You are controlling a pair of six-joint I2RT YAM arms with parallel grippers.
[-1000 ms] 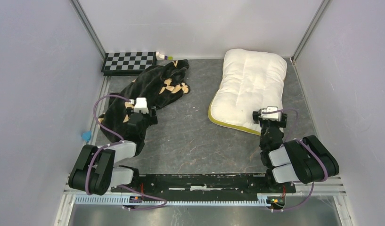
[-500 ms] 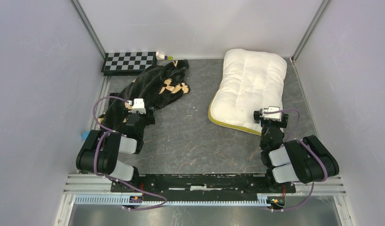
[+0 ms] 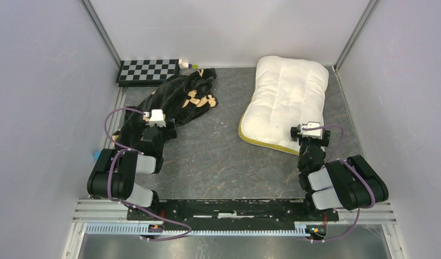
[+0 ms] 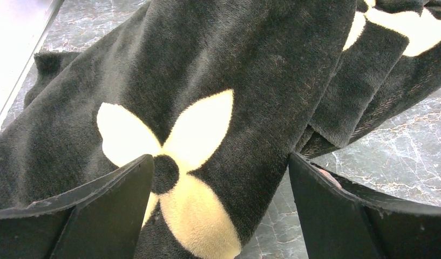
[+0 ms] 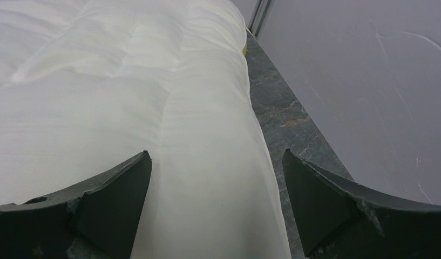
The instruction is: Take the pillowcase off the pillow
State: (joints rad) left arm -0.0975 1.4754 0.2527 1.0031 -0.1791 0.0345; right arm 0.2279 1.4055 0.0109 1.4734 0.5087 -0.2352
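The black plush pillowcase (image 3: 175, 102) with tan flower motifs lies crumpled on the left of the table, apart from the pillow. The cream-white quilted pillow (image 3: 285, 100) with a yellow band on its near edge lies bare at the back right. My left gripper (image 3: 153, 120) hovers over the pillowcase's near end. In the left wrist view (image 4: 221, 167) its jaws stand open, with the flowered fabric (image 4: 218, 108) below them. My right gripper (image 3: 310, 132) is at the pillow's near right corner. In the right wrist view (image 5: 215, 162) it is open over the pillow (image 5: 126, 91).
A black-and-white checkerboard (image 3: 148, 70) lies at the back left, with a small object (image 3: 187, 65) beside it. Grey walls close in left, right and back. A small blue thing (image 3: 98, 156) sits by the left rail. Dark marbled table surface (image 3: 218, 156) lies between the pillowcase and the pillow.
My left arm has shifted slightly forward over the pillowcase. The right arm has hardly moved. Pillow and pillowcase lie as before.
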